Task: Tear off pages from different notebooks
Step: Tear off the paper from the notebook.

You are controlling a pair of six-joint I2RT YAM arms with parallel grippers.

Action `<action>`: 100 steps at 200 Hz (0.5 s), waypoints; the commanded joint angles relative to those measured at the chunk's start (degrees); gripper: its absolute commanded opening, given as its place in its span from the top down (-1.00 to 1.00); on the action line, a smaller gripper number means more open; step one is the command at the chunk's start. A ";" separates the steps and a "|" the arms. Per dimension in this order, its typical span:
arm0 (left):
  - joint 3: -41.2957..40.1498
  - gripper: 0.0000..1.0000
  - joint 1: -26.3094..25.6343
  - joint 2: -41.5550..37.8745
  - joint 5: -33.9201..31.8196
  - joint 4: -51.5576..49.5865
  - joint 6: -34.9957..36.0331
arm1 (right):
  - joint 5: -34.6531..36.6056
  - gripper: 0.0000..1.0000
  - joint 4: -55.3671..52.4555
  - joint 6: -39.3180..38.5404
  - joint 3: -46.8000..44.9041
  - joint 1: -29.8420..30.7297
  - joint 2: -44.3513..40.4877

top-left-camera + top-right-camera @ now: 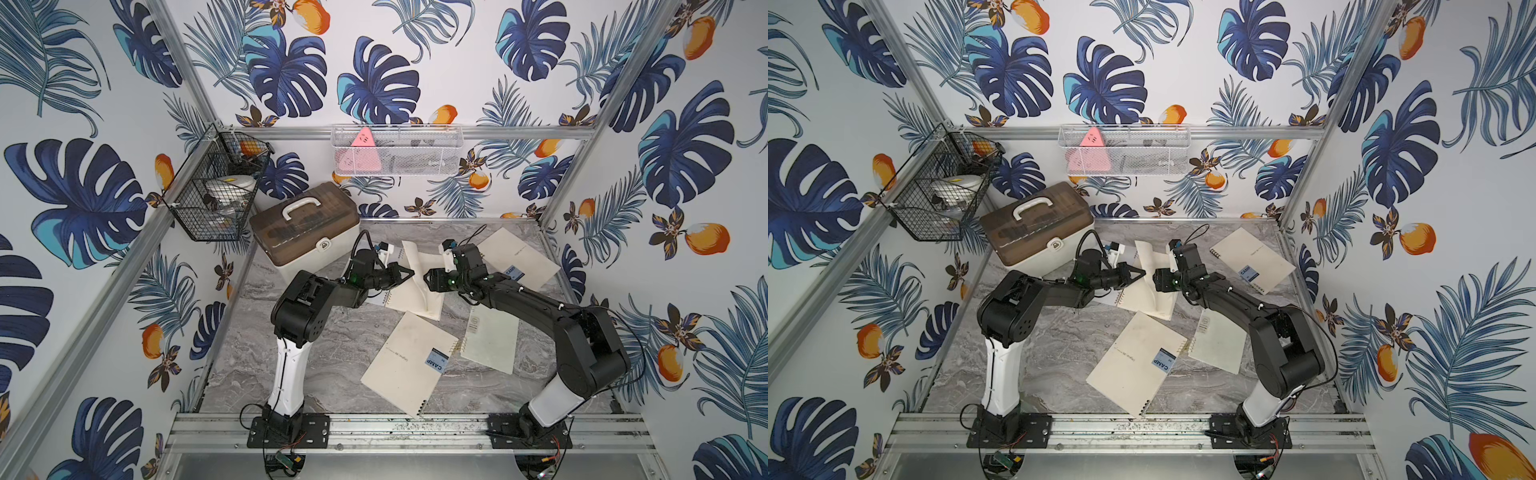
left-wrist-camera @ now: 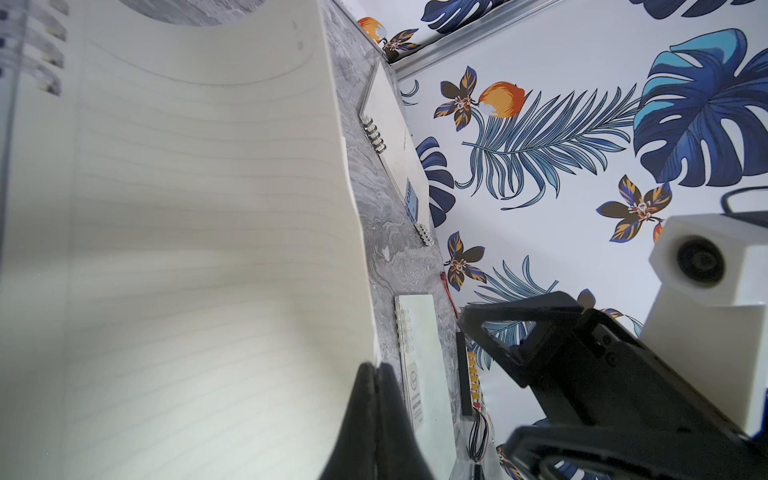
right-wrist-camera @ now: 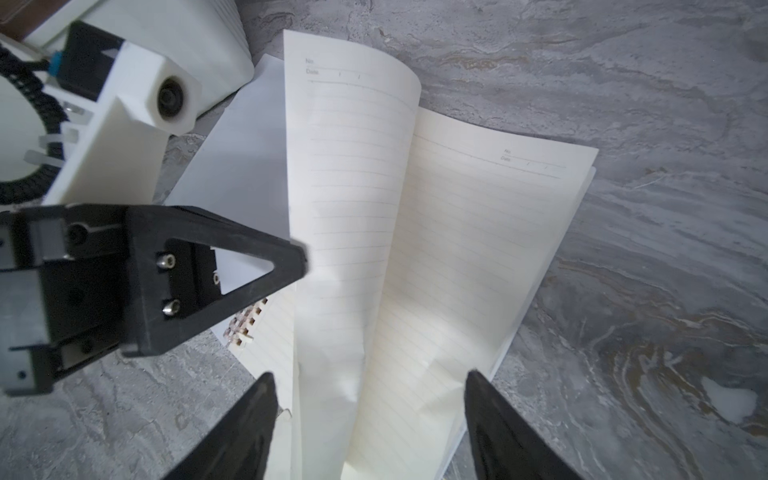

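Left jaws pinch the raised page (image 3: 349, 166) by its edge; right jaws hang open over it. Behind stands a box (image 1: 303, 224), with closed notebooks (image 1: 409, 365) (image 1: 492, 340) (image 1: 519, 257) around. The page runs lengthwise front to back.

An open notebook (image 1: 409, 301) beside the box (image 1: 303, 226), closed notebooks (image 1: 409, 365) nearer and rightward

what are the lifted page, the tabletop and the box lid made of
Lifted page: thin matte ruled paper, since it curls and creases softly.
Tabletop: grey veined marble look with a slight sheen. It could be stone or a printed laminate.
Box lid: probably smooth translucent brown plastic, as dark shapes show dimly through it.
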 commanded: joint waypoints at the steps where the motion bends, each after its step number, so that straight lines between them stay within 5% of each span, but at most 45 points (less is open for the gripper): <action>1: 0.37 1.00 0.39 -0.49 0.12 -0.07 1.07 | -3.78 -0.41 -0.48 0.27 0.70 0.42 1.47; 100: 0.34 1.00 0.34 0.86 0.16 0.35 0.36 | -2.72 -0.32 2.79 -0.12 1.26 1.28 9.12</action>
